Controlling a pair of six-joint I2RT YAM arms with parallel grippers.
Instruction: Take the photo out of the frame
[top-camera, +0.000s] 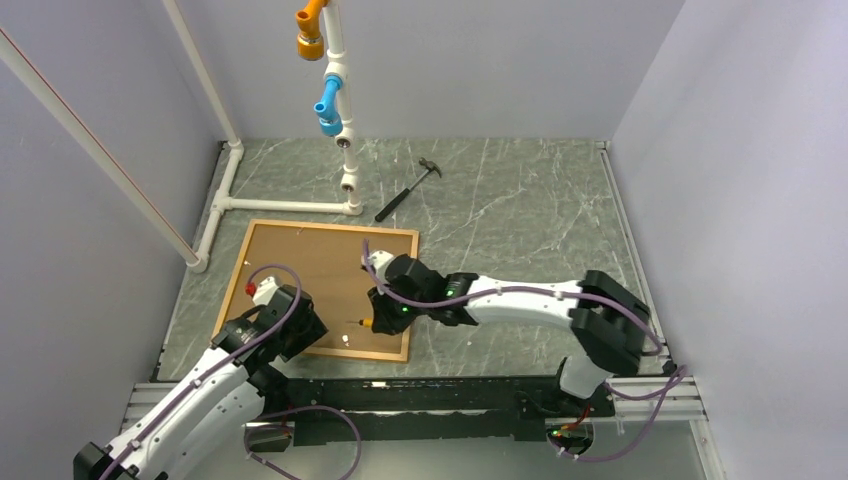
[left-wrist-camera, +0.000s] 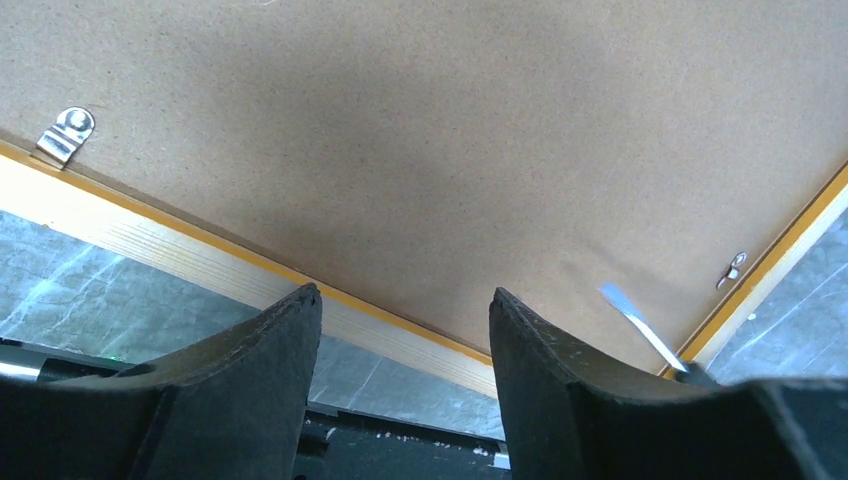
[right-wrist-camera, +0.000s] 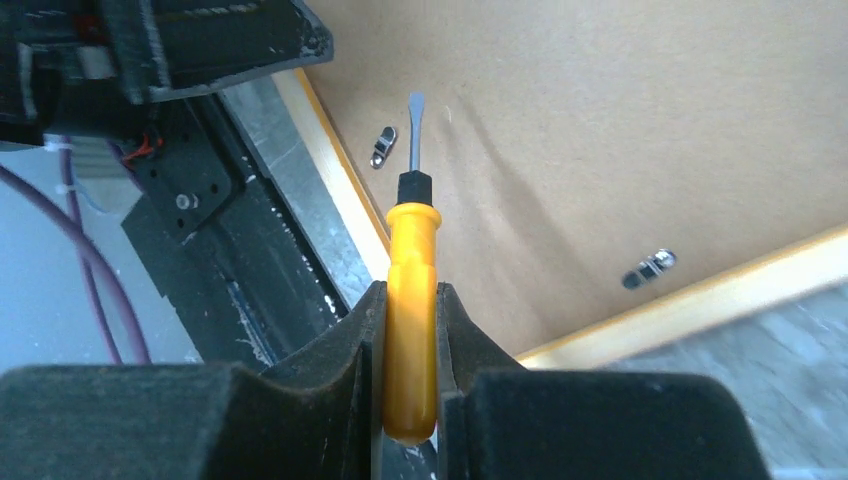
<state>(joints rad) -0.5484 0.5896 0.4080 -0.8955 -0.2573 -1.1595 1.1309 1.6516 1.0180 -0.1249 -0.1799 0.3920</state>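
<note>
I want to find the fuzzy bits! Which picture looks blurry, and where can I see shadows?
Left wrist view: a big soft shadow lies across the brown back of the photo. Right wrist view: the table at the lower right looks smeary, while the screwdriver is crisp and bright. Top view: evenly lit and clear, no strong glare.

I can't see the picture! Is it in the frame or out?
In, face down: the brown back of the photo shows, filling the frame, with a metal clip at its edge.
</note>
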